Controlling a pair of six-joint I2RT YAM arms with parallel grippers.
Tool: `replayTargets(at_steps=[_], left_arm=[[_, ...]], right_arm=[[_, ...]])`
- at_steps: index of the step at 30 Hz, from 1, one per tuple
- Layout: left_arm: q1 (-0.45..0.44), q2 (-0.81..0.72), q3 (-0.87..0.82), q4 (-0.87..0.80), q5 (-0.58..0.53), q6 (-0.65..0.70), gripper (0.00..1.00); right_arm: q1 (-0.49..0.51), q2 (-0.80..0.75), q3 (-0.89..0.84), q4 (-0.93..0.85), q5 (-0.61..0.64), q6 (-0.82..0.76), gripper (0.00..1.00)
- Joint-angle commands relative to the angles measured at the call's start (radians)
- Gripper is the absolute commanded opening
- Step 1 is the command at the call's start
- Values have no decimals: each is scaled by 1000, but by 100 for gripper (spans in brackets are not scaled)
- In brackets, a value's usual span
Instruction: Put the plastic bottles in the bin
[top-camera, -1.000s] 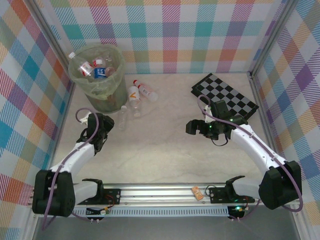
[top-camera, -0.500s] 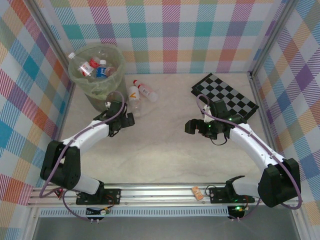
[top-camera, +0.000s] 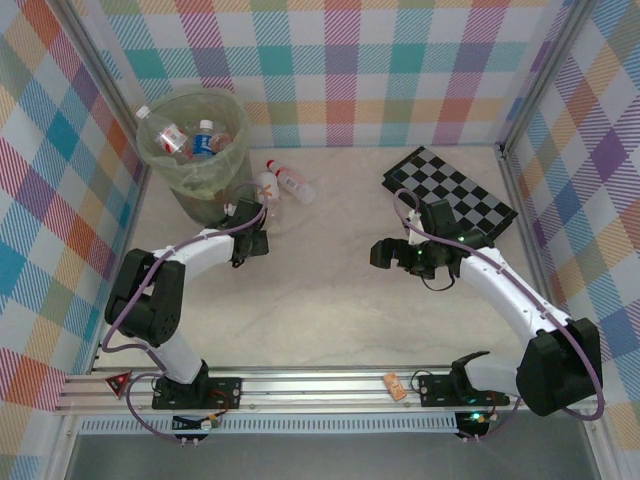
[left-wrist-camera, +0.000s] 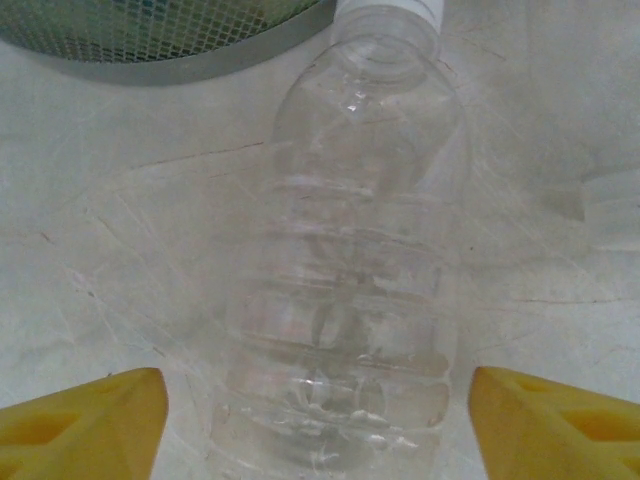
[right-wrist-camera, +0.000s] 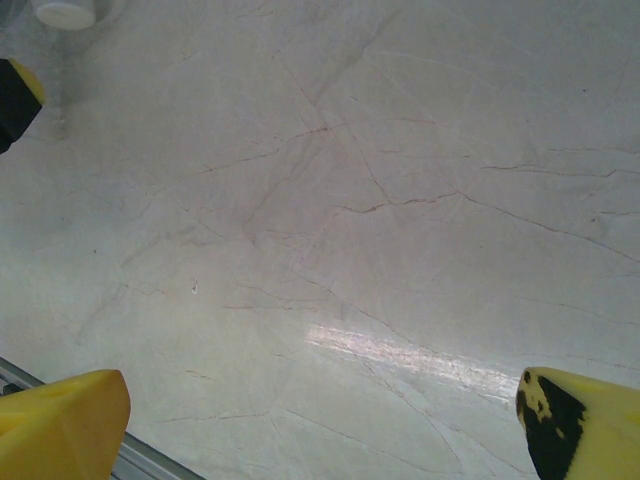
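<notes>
A clear unlabelled plastic bottle (left-wrist-camera: 345, 290) with a white cap lies on the table, its cap toward the bin's base (left-wrist-camera: 150, 45). My left gripper (left-wrist-camera: 315, 430) is open and straddles the bottle, one yellow finger on each side and neither touching it. From above, the left gripper (top-camera: 247, 226) sits just in front of the pale-green bin (top-camera: 228, 158), which holds several bottles (top-camera: 203, 140). Two labelled bottles (top-camera: 290, 182) lie on the table beside it. My right gripper (top-camera: 385, 252) hangs open over bare table (right-wrist-camera: 320, 250).
The black-and-white checkerboard (top-camera: 450, 192) lies at the back right, behind the right arm. Checked walls close in the table on three sides. A metal rail (top-camera: 330, 385) runs along the near edge. A white bottle cap (right-wrist-camera: 65, 12) shows at the right wrist view's top left.
My left arm has shifted a little to the right beside the bin and now stands over the clear bottle. The right arm has barely moved.
</notes>
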Motion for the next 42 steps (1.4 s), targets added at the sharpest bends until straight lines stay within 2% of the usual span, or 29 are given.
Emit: replayTargets(at_steps=[1, 4, 9, 18, 26, 28, 35, 39, 42], left_arm=[[-7, 2, 12, -4, -2, -12, 69], [-10, -18, 4, -17, 12, -18, 61], [-35, -78, -28, -75, 30, -39, 53], [-89, -236, -94, -192, 90, -102, 51], [-123, -237, -132, -208, 94, -163, 52], [-137, -229, -137, -205, 96, -171, 53], [-146, -181, -99, -221, 73, -142, 80], [-146, -105, -17, -262, -22, -73, 86], [-146, -49, 27, -267, -40, -41, 87]], right_arm=[[0, -24, -1, -13, 7, -19, 99], [0, -21, -3, -9, 3, -17, 99], [0, -19, -3, -8, 1, -18, 99], [1, -5, 10, -7, -5, -22, 99], [1, 4, 13, -3, -9, -23, 99], [1, 6, 13, -1, -7, -24, 99], [0, 9, 10, -2, -11, -26, 99], [1, 4, 7, -1, -8, -26, 99], [0, -1, 4, -7, -3, -27, 99]])
